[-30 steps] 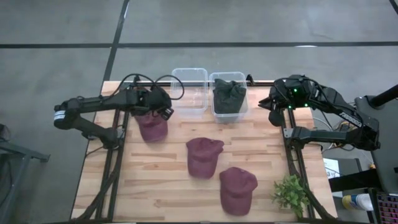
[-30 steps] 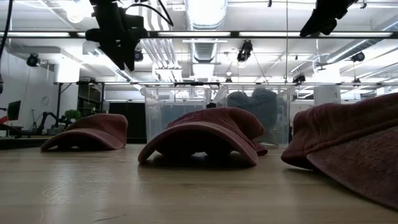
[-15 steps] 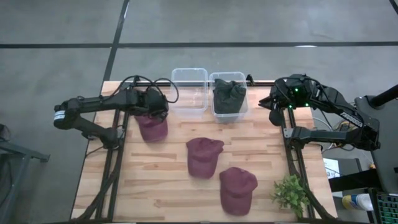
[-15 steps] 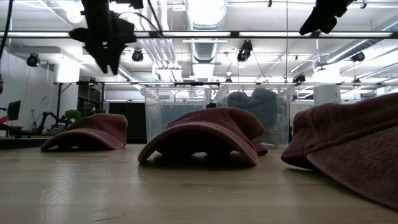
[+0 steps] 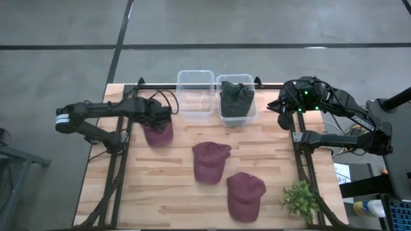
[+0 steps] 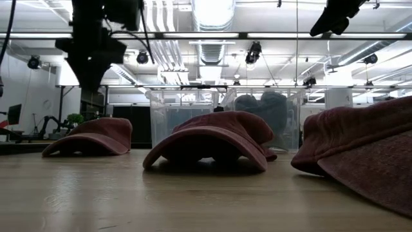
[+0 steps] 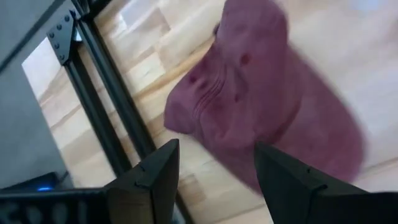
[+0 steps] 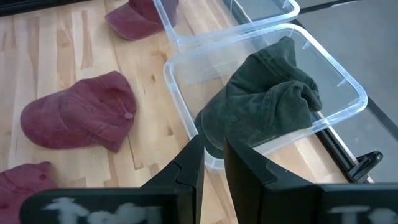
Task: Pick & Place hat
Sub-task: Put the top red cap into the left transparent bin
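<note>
the left claw (image 7: 214, 180) hangs with its fingers apart above the back-left maroon hat (image 5: 158, 133), which lies flat on the wooden surface (image 5: 160, 192) just beside the left frame rail. from the wrist view the hat sits straight ahead of the open fingers and a little off to one side, so the drop looks like it needs a small shift toward the crown. its long axis, brim to back, runs roughly front-to-back across the surface. this arm is by far the nearer one; the right claw (image 8: 211, 168) waits well apart at the far right, fingers nearly together, looking over the clear bin (image 5: 236, 97) that holds a dark green hat (image 5: 236, 99).

the hats are soft washed cotton, slumped and creased, with a stitched dome and a stiffer curved brim. two more maroon ones, the middle hat (image 5: 210, 160) and the front hat (image 5: 244, 194), lie nearer the front. the empty bin (image 5: 195, 94) is thin, glossy, rigid plastic, just beside the target hat.
</note>
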{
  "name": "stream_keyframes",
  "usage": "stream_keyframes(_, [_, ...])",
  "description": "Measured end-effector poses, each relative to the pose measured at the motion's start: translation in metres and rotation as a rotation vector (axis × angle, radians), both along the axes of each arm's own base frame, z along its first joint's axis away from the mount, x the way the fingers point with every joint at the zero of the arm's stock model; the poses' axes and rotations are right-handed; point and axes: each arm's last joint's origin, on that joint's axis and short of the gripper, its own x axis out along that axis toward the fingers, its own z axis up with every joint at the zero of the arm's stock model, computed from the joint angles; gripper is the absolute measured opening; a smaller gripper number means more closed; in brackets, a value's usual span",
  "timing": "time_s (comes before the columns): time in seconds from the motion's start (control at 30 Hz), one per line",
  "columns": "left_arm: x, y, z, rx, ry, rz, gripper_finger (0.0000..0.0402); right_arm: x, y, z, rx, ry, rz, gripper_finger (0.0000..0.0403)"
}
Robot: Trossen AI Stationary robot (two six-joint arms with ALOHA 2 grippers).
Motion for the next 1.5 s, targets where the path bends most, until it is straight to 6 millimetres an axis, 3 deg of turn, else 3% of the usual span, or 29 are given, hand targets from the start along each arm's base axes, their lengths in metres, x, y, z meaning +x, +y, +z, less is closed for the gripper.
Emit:
stream_keyframes(0.17, [-0.005,-0.001,-0.021,-0.015,0.066,-0.091,0.0197,0.000,0.000,0.000,0.000,0.001,0.000,0.0059])
stream_keyframes(0.53, [0.008,-0.001,-0.040,-0.061,-0.100,-0.308,0.0197,0.000,0.000,0.000,0.022,-0.006,-0.019,0.0059])
stream_keyframes(0.8, [-0.005,0.004,-0.065,-0.084,-0.034,-0.280,0.0197,0.000,0.000,0.000,0.036,-0.011,-0.031,0.0059])
stream_keyframes(1.0, [-0.002,0.011,-0.082,-0.102,-0.122,-0.318,0.0197,0.000,0.000,0.000,0.048,-0.014,-0.041,0.0059])
stream_keyframes(1.27, [-0.013,0.019,-0.107,-0.168,-0.181,-0.276,0.0197,0.000,0.000,0.000,0.064,-0.019,-0.054,0.0059])
stream_keyframes(1.5, [-0.017,0.016,-0.116,-0.198,-0.187,-0.222,0.0197,0.000,0.000,0.000,0.064,-0.019,-0.054,0.0059])
